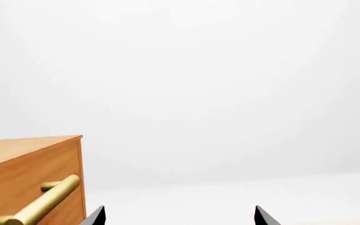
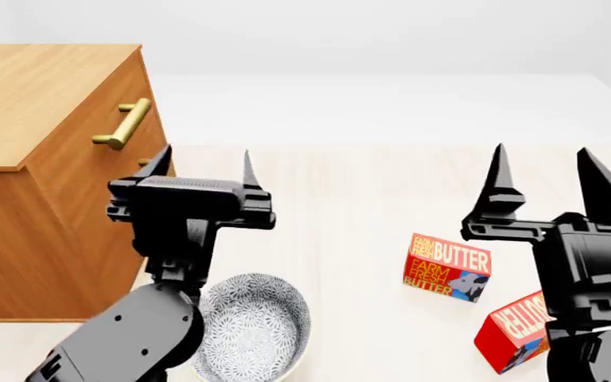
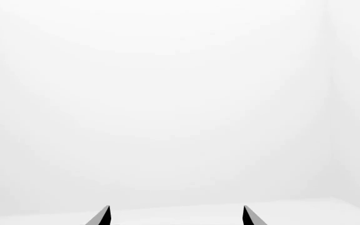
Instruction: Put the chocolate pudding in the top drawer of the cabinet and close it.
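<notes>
light: bright, even, diffuse | shadows: faint | focus: sharp | glare: none

The cabinet [image 2: 40, 159] stands at far left on the table [image 2: 348, 199], its top drawer [image 2: 109, 139] shut. Both tools, left tool [image 2: 204, 171] and right tool [image 2: 547, 177], point forward, spread and empty. A patterned bowl [image 2: 258, 326] sits near left; two butter boxes [image 2: 449, 267] lie right.

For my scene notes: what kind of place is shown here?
Probably a bare simulated test scene, not a real room: a pale table in blank white surroundings, with a wooden cabinet, two butter boxes and a patterned bowl.
</notes>
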Motion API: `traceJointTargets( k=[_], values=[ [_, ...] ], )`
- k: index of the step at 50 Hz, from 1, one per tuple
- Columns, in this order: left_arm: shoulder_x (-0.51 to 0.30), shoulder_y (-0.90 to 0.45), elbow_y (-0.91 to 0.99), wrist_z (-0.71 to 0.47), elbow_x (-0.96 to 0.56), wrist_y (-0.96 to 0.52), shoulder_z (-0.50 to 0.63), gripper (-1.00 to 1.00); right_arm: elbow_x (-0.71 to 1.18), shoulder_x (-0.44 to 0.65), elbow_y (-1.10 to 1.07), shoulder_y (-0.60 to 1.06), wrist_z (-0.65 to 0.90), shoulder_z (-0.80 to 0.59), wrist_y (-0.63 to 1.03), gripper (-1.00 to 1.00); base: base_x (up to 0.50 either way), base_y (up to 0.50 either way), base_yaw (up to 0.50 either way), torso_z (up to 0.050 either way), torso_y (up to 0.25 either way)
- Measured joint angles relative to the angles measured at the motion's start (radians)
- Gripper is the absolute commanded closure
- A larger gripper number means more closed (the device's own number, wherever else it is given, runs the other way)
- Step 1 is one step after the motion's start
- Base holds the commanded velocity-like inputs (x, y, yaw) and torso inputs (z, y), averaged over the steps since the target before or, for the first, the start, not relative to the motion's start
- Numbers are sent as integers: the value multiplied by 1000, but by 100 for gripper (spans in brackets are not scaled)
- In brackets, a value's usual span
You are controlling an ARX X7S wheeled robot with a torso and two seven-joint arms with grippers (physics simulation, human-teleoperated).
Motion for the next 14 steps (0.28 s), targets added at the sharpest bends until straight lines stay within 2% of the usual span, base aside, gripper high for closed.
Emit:
traceJointTargets(
  k=[14],
  values=[
    [-61,52,105,42,23,57,18,-100,-39,-39,13,6,-2,9,2,-100,0,0,0,0,0]
  ],
)
